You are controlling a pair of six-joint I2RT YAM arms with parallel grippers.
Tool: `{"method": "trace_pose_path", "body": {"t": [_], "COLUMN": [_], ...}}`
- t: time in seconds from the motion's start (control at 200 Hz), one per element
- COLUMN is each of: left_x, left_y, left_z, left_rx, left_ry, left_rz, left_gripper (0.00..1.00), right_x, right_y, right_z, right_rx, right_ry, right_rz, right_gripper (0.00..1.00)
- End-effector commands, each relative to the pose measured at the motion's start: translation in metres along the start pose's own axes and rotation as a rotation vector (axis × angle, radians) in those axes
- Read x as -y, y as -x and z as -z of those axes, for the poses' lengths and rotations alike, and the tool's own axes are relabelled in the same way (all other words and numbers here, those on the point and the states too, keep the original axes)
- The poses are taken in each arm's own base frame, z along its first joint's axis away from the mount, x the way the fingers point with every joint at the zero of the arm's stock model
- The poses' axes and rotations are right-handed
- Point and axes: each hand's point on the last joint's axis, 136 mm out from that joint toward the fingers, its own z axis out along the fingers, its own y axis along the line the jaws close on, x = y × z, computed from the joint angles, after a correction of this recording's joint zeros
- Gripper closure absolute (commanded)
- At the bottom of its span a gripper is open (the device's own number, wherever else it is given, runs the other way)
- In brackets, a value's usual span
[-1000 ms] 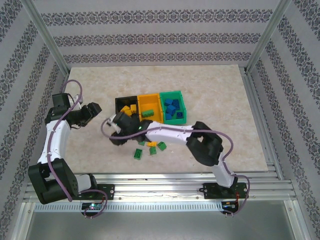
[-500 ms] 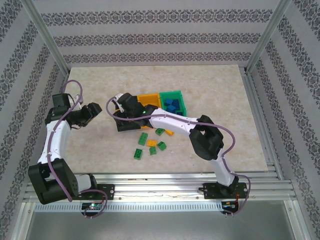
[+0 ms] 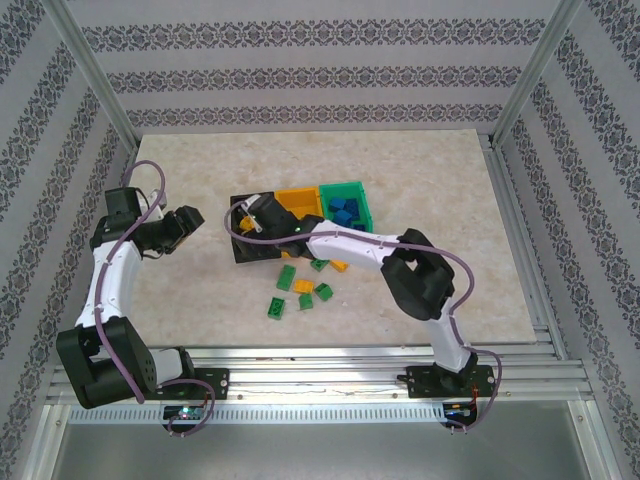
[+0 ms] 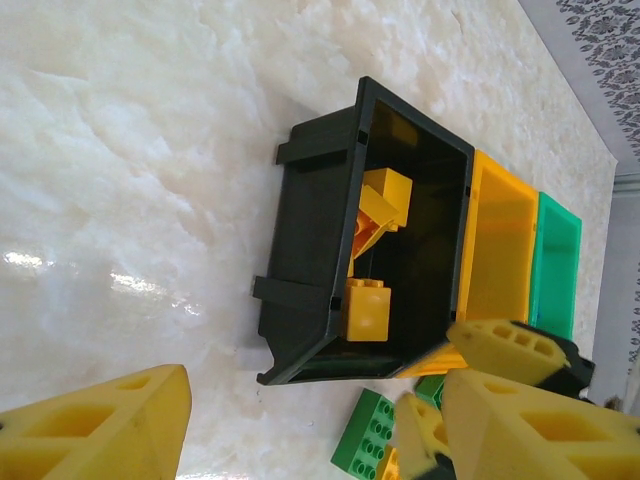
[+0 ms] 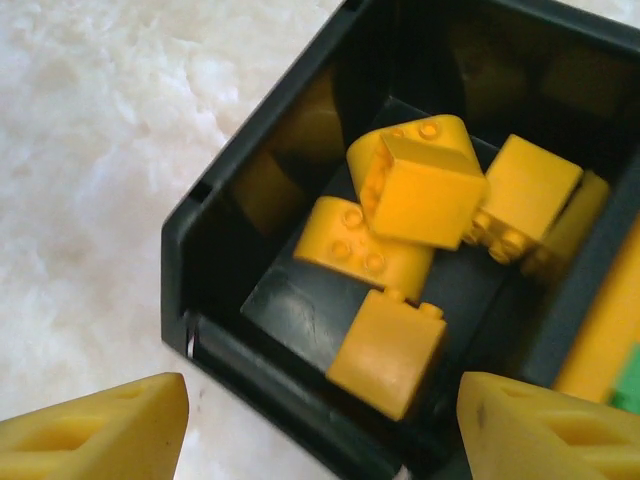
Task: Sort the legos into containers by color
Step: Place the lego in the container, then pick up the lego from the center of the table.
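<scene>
The black bin (image 3: 243, 254) holds several yellow bricks (image 5: 420, 190); one more yellow brick (image 5: 390, 350) lies at its near wall. My right gripper (image 5: 320, 440) hovers open over this bin's near rim (image 5: 260, 385) with nothing between its fingers, and from above it (image 3: 252, 214) sits over the bin. The orange bin (image 3: 298, 203) and the green bin (image 3: 340, 188) with blue bricks (image 3: 343, 213) adjoin it. Loose green bricks (image 3: 276, 307) and yellow bricks (image 3: 303, 287) lie in front of the bins. My left gripper (image 3: 186, 225) stands open, apart to the left.
In the left wrist view the black bin (image 4: 310, 230), orange bin (image 4: 495, 250) and green bin (image 4: 555, 260) run in a row, with a green brick (image 4: 368, 435) on the table in front. Bare marble table (image 3: 430, 180) surrounds the bins. Frame posts stand at the back corners.
My right gripper has swung from the loose bricks up to the black bin and now stands open above it. The left arm has not moved.
</scene>
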Motion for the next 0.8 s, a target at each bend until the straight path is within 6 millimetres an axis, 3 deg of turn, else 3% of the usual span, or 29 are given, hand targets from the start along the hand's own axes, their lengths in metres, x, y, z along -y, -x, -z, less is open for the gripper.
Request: {"method": "trace_pose_path", "body": {"t": [0.0,0.22,0.5,0.66,0.794], "left_x": [0.006,0.009,0.015,0.018,0.021], "left_y": [0.0,-0.006,-0.015,-0.019,-0.023], "left_z": [-0.001,-0.008,-0.017,-0.021,-0.024], "left_rx": [0.008,-0.021,-0.065,-0.08,-0.095], "left_ry": [-0.017,-0.01,-0.009,-0.005,-0.011], "left_rz": [-0.023,-0.037,-0.064,-0.078,-0.087], "left_gripper": [0.33,0.33,0.33,0.33,0.33], "right_x": [0.0,0.038,0.103,0.132,0.143], "right_y": [0.021,-0.031,-0.105,-0.126,-0.129], "right_z": [0.044,0.082,0.102,0.108,0.109], "right_rx": [0.109,0.081,0.0,-0.022,-0.026], "right_ry": [0.008,-0.072,-0.171,-0.193,-0.204], "right_rz": [-0.038,-0.111,-0.306,-0.397,-0.421], "right_gripper": [0.28,0.28,0.29,0.28,0.28]}}
